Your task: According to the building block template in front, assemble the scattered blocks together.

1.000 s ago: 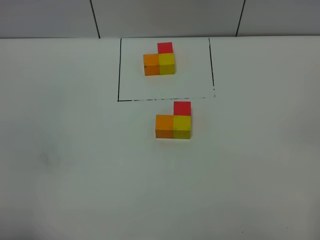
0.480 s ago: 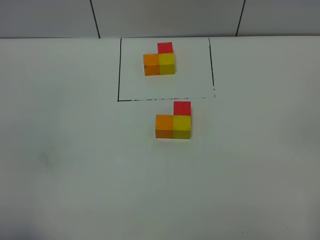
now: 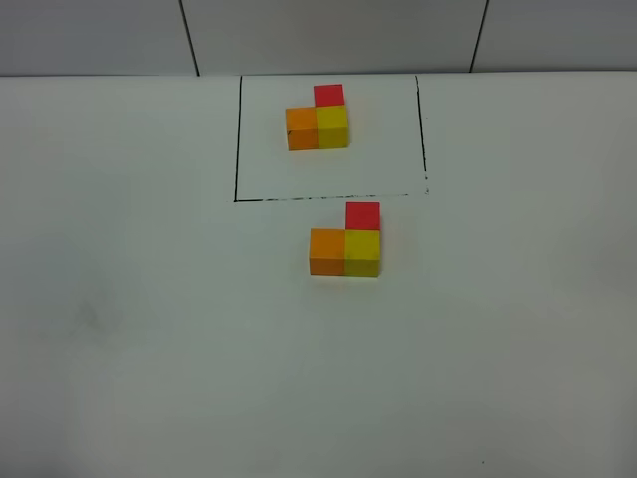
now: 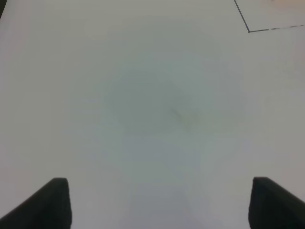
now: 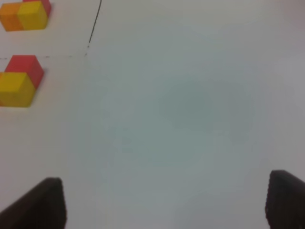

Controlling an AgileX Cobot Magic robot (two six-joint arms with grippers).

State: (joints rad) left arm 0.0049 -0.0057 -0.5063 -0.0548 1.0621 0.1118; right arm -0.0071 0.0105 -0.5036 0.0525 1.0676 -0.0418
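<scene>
No displacement is recorded between the earlier exterior views and now. The only difference is a faint grey smudge of shadow on the surface (image 3: pixel 119 378) at the left: it sits marginally lower and more diffuse now. No arm or gripper enters the exterior view.

Both wrist views are soft and blurred. Only the two dark tips of the left claw (image 4: pixel 159 202) and right claw (image 5: pixel 164 200) show, cut off at the frame edge. The yellow block (image 5: pixel 14 88) and template blocks (image 5: pixel 26 12) are cropped in the right wrist view.
</scene>
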